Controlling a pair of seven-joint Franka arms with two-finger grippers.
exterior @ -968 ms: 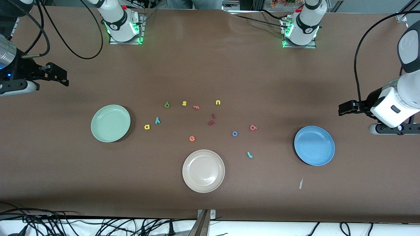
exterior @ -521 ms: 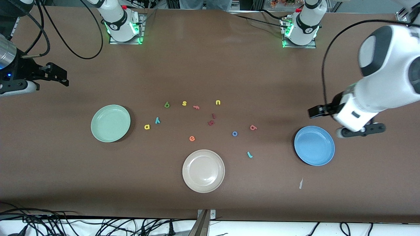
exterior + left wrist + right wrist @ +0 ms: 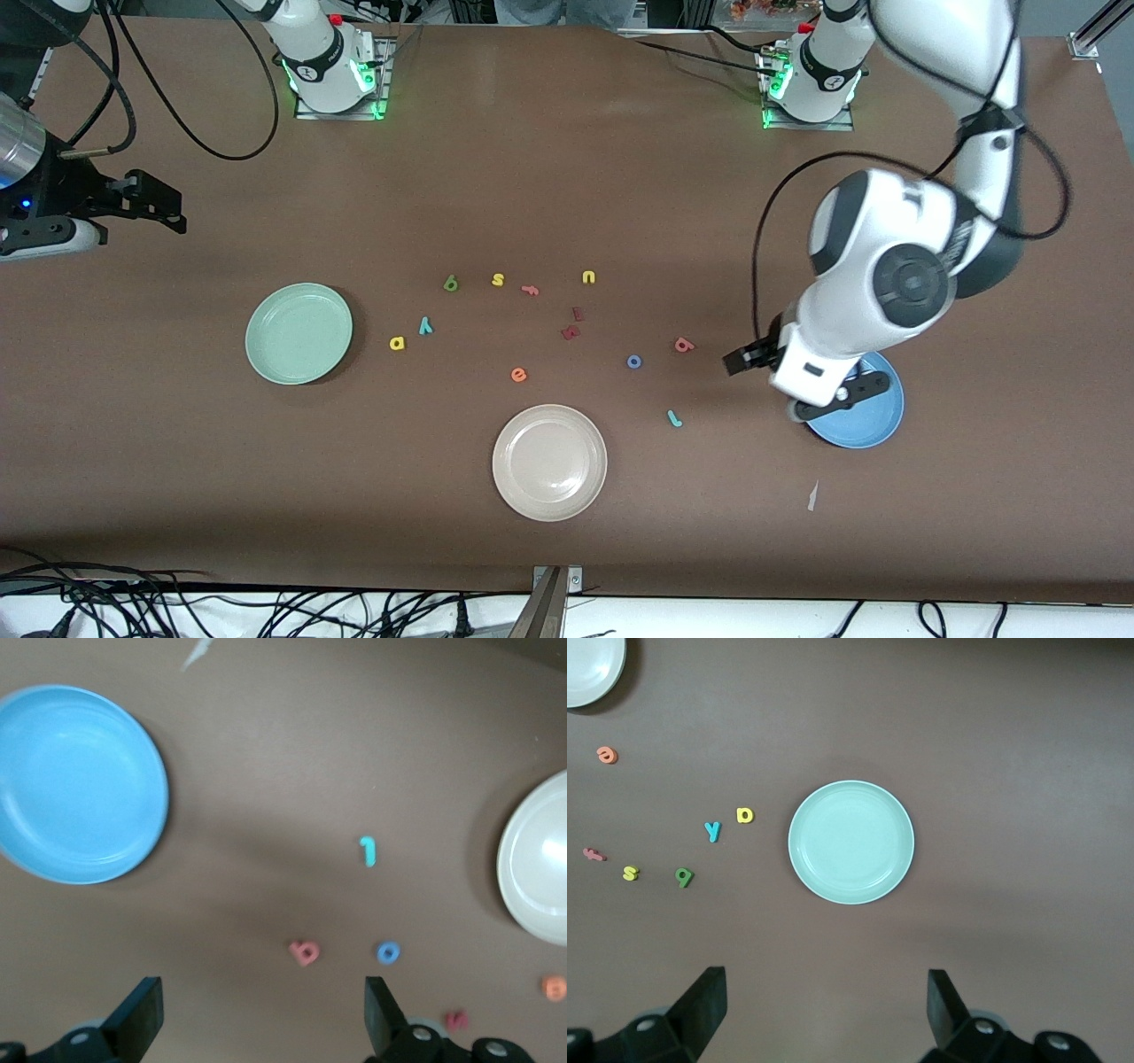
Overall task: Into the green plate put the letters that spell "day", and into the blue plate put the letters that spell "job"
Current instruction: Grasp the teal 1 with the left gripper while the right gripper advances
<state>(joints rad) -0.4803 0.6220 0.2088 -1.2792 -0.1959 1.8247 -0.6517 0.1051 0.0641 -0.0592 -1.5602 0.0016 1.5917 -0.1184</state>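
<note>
The dark green "d" [image 3: 451,283], yellow "a" [image 3: 397,343] and teal "y" [image 3: 426,325] lie on the table beside the green plate [image 3: 299,333]. The teal "j" [image 3: 675,418], blue "o" [image 3: 634,361] and salmon "b" [image 3: 683,345] lie between the beige plate and the blue plate [image 3: 873,421]. My left gripper [image 3: 744,360] hangs open and empty over bare table between the "b" [image 3: 304,952] and the blue plate [image 3: 80,784], and its hand covers part of that plate. My right gripper [image 3: 162,206] waits open and empty at the right arm's end of the table, over bare table beside the green plate [image 3: 850,842].
A beige plate [image 3: 549,462] sits nearer the front camera than the letters. Yellow "s" [image 3: 498,280], "u" [image 3: 589,277], a salmon letter [image 3: 530,290], two dark red letters [image 3: 571,331] and an orange "e" [image 3: 519,375] lie among them. A paper scrap [image 3: 811,496] lies near the blue plate.
My left arm has swung in from the left arm's end of the table toward the middle, ending over the blue plate's edge. The right arm and all letters have stayed still.
</note>
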